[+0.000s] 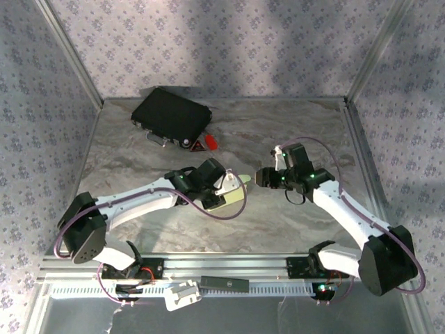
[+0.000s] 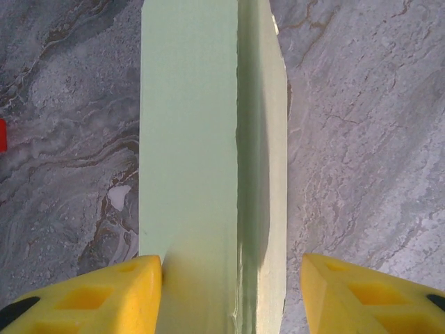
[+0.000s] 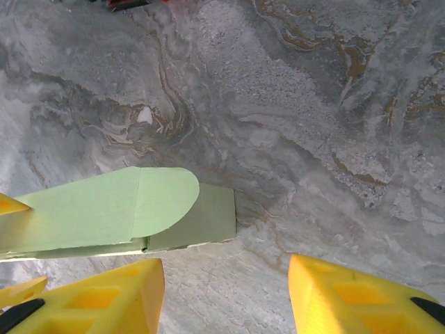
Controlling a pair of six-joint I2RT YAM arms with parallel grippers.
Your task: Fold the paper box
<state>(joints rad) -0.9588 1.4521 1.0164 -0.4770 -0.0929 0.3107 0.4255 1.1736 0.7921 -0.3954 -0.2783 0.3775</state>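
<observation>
Pale light-green thin cardboard, the paper box [image 2: 188, 139], is partly formed into a narrow rectangular body. It is found near the middle of the grey marbled tabletop [image 1: 299, 223], well apart from the flat black case [image 1: 170, 115] at the far side.

The left end effector [image 2: 231, 268] is set astride the body with its jaws apart. One yellow finger [image 2: 118, 292] is touching a long face; bare tabletop is seen between the other finger [image 2: 361, 296] and the opposite edge. No clamp is judged to be made.

The right end effector [image 3: 226, 271] is placed just beside the box's end, jaws wide, nothing between them. A rounded tuck flap [image 3: 163, 198] is seen at that end and appears not yet tucked.

Step in hand, as judged: closing of the end flap.
- The body should be steadied squarely by the left end effector — light pressure only, so the thin walls are not crushed.
- The flap should be bent along its crease and its rounded edge guided inside the opening — not against the wall.
</observation>
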